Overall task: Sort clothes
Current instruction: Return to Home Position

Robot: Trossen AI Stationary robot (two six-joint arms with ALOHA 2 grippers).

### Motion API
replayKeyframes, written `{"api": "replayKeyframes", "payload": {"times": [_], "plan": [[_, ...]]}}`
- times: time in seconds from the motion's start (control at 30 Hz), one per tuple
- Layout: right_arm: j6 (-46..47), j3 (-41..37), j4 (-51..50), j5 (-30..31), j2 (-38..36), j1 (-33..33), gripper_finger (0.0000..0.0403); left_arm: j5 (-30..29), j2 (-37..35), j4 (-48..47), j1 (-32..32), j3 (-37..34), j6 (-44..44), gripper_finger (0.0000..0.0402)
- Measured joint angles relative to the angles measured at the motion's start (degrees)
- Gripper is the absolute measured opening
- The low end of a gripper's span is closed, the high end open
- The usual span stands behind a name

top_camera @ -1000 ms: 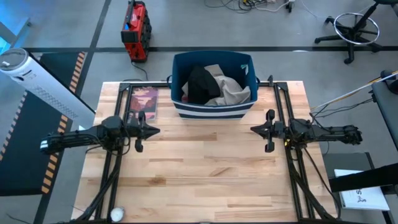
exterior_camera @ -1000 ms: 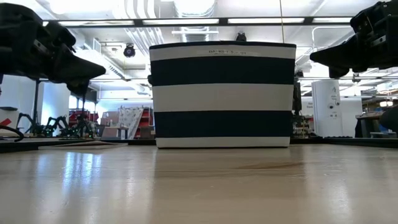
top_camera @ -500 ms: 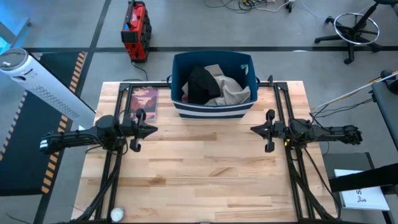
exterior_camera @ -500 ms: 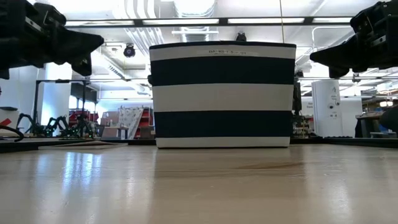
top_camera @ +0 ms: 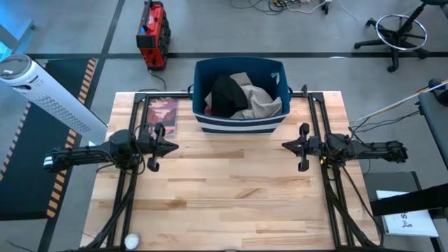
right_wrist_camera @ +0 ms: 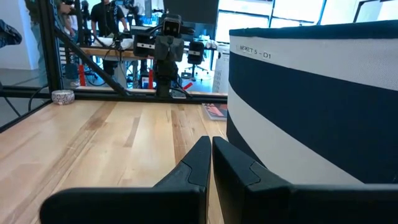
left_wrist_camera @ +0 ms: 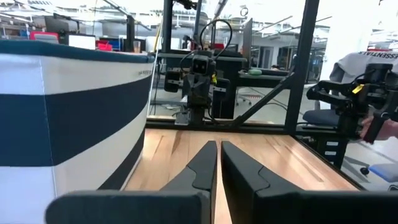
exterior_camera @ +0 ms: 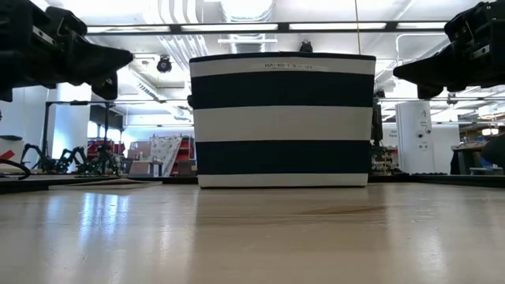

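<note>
Bright, even overhead light throughout.
Ceiling strip lights above and behind the striped bin glare white in the low view; in front of the bin the wooden table carries a pale sheen and a dim reflection. From above, the clothes inside the bin are evenly lit, shadows soft.

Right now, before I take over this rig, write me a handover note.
Left gripper: shut, empty, above the table on its left side.
Right gripper: shut, empty, above the right side.
Clothes: black piece and khaki-beige piece lie in the blue bin at the far edge; no clothes show outside it.
Done: all visible clothes are binned.
Left: nothing in view to sort. The book lies left of the bin.
</note>
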Motion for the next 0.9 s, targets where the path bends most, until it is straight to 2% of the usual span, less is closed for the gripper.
{"api": "replayKeyframes", "payload": {"times": [0.43,0.9], "plan": [[0.05,0.00,0.00,0.00,0.00,0.00,0.0002,0.00,0.85,0.02,0.00,-0.04,-0.09,0.0002],[-0.01,0.00,0.00,0.00,0.00,0.02,0.0002,0.00,0.85,0.76,0.02,-0.07,-0.11,0.0014]]}}
